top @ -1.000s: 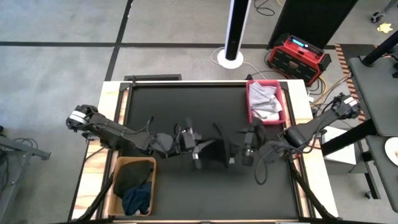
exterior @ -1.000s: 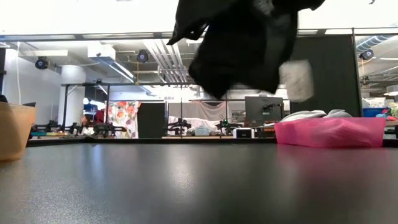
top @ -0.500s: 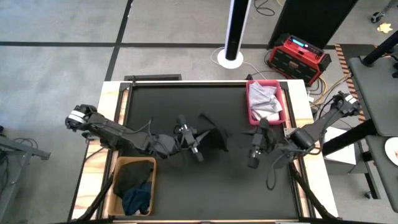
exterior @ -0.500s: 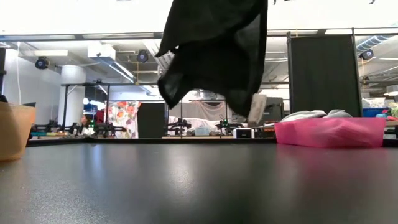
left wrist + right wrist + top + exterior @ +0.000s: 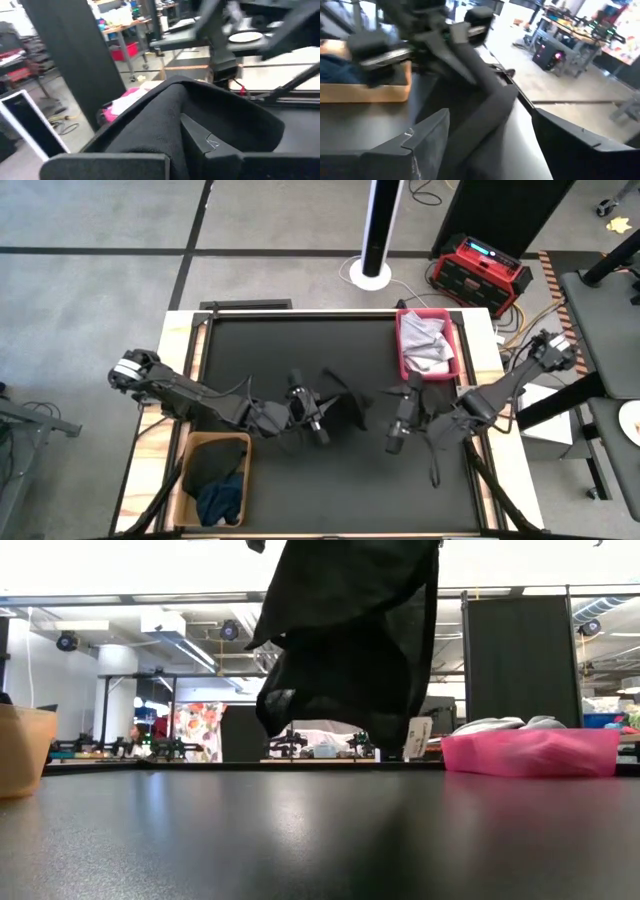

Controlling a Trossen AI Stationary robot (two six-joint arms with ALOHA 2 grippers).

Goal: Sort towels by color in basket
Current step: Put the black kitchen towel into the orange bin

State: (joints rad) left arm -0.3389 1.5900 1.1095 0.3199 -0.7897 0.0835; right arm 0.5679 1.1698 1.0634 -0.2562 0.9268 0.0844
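1. We are clamping the left gripper (image 5: 318,423) fully shut on the black towel (image 5: 343,408), which is hanging above the table (image 5: 300,340) centre.
2. We are holding the right gripper (image 5: 393,442) at 3 o'clock of the towel, fingers spread, gripping nothing.
3. We are seeing light towels (image 5: 425,345) in the pink basket (image 5: 403,358) at 1 o'clock and dark towels (image 5: 218,492) in the tan basket (image 5: 190,448) at 8 o'clock.

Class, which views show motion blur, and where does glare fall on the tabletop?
Right wrist view: heavy motion blur across the black towel and wooden basket. Left wrist view: mild blur. Low view: pale glare streaks on the dark table; bright ceiling washed out. High view: sharp, evenly lit.
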